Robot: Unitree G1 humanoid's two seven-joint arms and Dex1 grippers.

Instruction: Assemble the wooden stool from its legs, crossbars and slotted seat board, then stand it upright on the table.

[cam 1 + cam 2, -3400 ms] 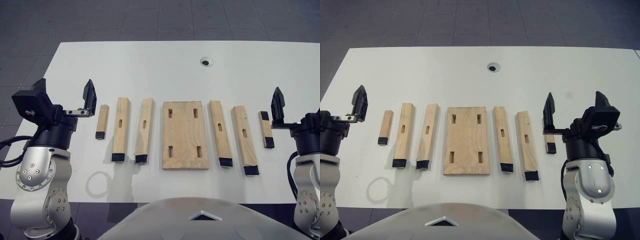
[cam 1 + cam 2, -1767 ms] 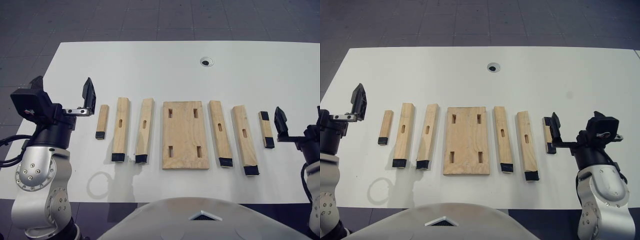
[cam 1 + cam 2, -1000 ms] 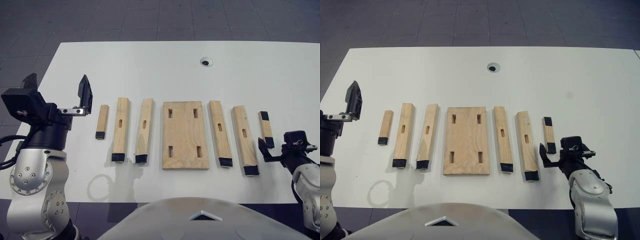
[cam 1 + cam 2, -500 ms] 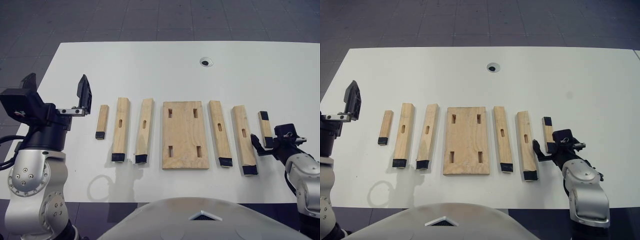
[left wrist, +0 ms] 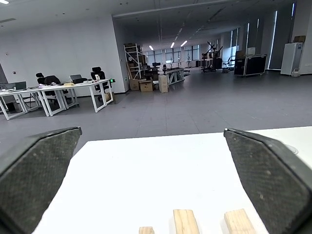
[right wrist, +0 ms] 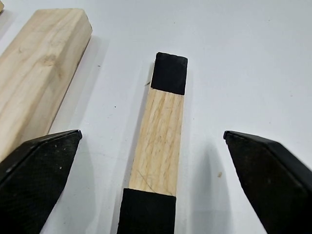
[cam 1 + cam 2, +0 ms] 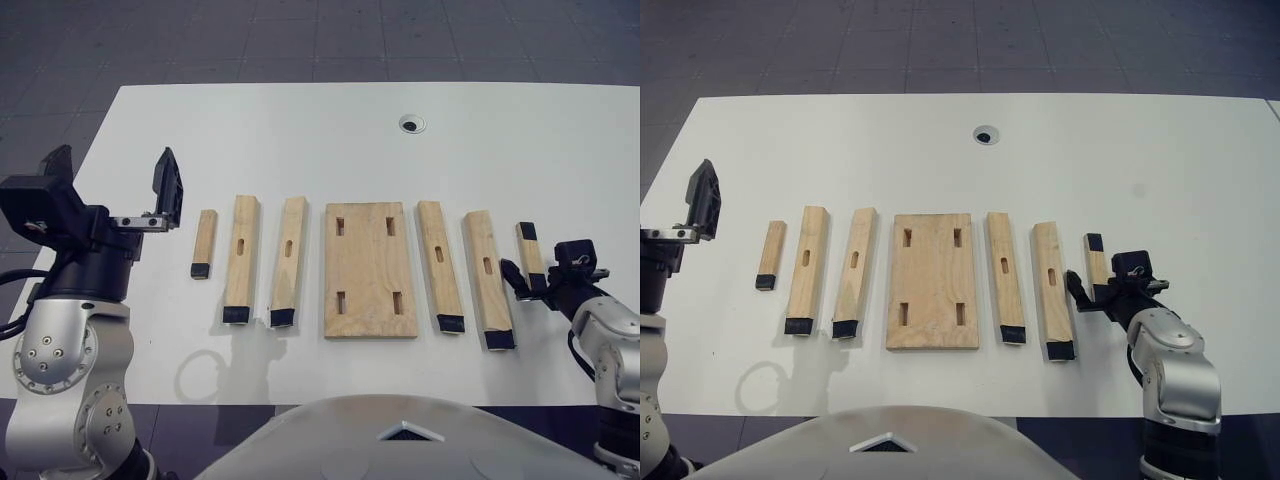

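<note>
White tabletop (image 7: 300,130) holds the short crossbar (image 6: 158,129) at the row's right end, likely light and stiff, best pinched on its bare middle by the right gripper (image 6: 152,137), fingers spread astride it; the left gripper (image 5: 152,132) hangs open-fingered.

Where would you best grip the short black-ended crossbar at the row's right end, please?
Take the crossbar by its bare wooden middle, pinching its two long sides, coming from its near end. It lies flat, clear of the neighbouring leg, and the open right gripper straddles it there.
</note>
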